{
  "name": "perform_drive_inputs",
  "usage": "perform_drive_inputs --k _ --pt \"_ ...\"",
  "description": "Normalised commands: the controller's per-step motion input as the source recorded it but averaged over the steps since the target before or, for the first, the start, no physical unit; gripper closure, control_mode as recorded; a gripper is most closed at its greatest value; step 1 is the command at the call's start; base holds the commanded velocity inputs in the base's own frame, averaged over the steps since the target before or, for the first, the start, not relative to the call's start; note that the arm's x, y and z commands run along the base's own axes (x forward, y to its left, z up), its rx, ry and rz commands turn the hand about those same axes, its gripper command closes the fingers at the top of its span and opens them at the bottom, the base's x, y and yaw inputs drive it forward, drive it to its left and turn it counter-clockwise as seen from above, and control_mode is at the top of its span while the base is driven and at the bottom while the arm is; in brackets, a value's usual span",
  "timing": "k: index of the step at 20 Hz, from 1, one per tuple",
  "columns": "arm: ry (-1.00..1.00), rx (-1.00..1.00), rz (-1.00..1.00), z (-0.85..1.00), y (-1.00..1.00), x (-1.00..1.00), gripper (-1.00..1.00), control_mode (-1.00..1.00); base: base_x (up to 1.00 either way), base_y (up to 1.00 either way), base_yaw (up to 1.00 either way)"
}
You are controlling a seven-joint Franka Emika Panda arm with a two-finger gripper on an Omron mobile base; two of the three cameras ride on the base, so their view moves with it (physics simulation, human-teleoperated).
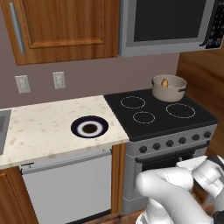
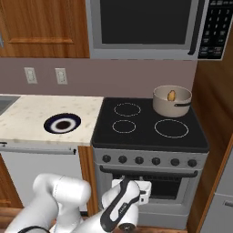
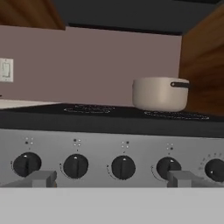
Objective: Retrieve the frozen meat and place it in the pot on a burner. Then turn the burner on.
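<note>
The beige-grey pot [image 1: 169,89] [image 2: 172,102] [image 3: 159,94] stands on the stove's rear right burner. Inside it lies the frozen meat [image 1: 164,82] [image 2: 171,95], a small orange-yellow lump. My gripper [image 3: 111,179] [image 2: 135,186] hangs low in front of the stove's control panel, level with the row of black knobs [image 3: 123,167]. It is open, its fingertips [image 3: 41,178] are wide apart, and nothing is between them. In the hand view the pot's wall hides the meat.
A dark blue-rimmed plate [image 1: 89,127] [image 2: 63,123] lies on the speckled counter [image 1: 39,127] left of the stove. The three other burner rings [image 2: 171,128] are bare. A microwave [image 2: 145,27] hangs above the stove, and a wooden wall [image 2: 214,113] closes its right side.
</note>
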Motion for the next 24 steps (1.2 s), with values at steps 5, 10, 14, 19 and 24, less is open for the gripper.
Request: perform_drive_inputs --k 5,10,14,19,24 --pt "0.00 0.00 0.00 -0.11 0.00 0.06 -1.00 -1.00 0.00 0.00 0.00" --pt "0.00 0.00 0.00 0.00 0.00 0.08 -1.00 -1.00 0.00 0.00 0.00" --pt "0.00 -0.01 0.00 0.00 0.00 0.28 -1.00 -1.00 0.00 0.00 0.00" --pt "0.00 -0.02 0.00 -0.01 0.00 0.23 -1.00 -1.00 0.00 0.00 0.00" --pt "0.00 -0.02 0.00 -0.02 0.00 0.16 -1.00 -1.00 0.00 0.00 0.00"
